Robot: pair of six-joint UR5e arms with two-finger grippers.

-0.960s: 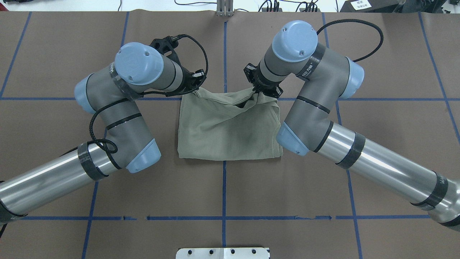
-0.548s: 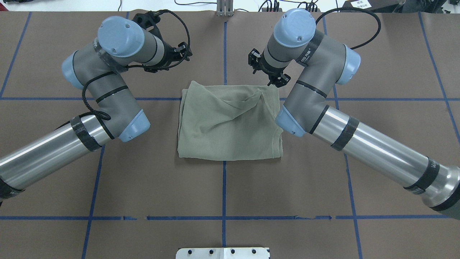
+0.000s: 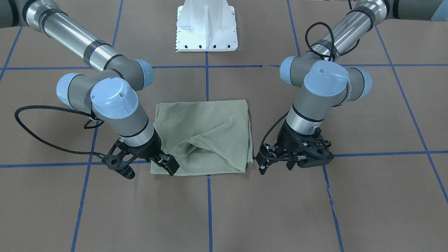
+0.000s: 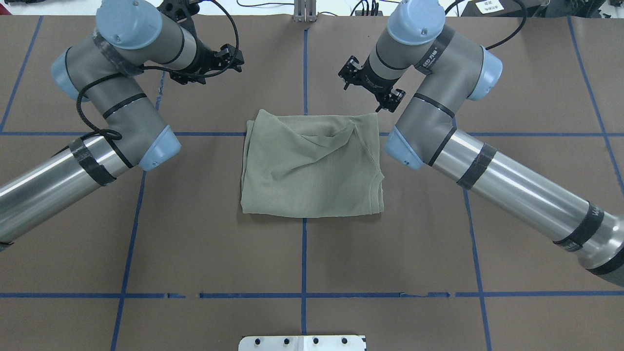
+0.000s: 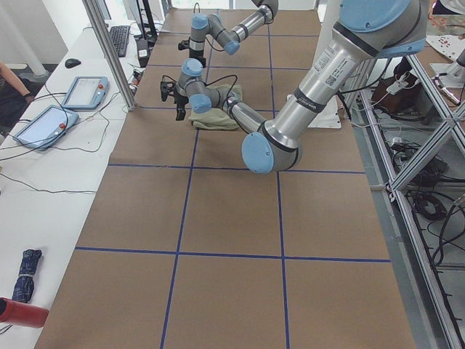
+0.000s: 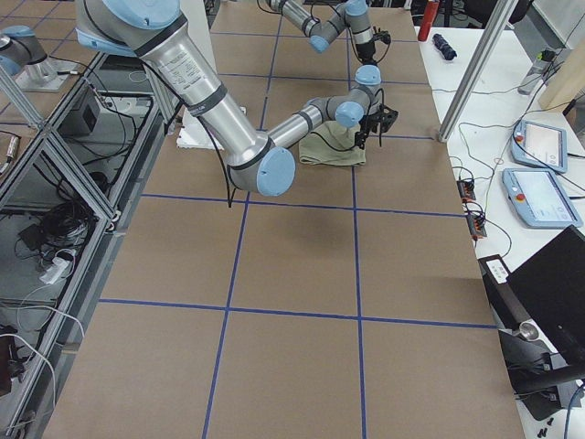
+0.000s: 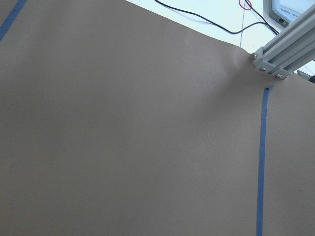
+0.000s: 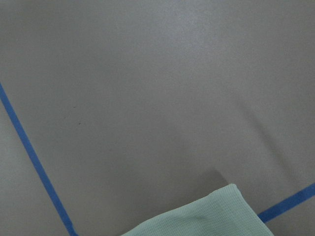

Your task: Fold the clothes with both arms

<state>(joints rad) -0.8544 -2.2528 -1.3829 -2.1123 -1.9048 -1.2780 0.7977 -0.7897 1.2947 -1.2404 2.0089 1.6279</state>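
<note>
We see the folded olive-green knit shirt point(image 4: 312, 170) flat on the brown worktop point(image 4: 195, 253) | black right pincer point(image 3: 147, 168) spread apart near its corner; black left pincer point(image 3: 276, 166) seemingly apart, beside it

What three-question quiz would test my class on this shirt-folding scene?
1. True or false: the right claw is gripping the shirt.
2. Pick one. The shirt is: A) spread out flat with its sleeves showing, B) folded into a rough rectangle on the table, C) hanging in the air from a claw.
3. Fill in with nearest or farthest: the shirt's raised crease runs along the edge ___ from the white base.

Key: 1 false, its jaws stand wide open. 2 B. 3 farthest.
</note>
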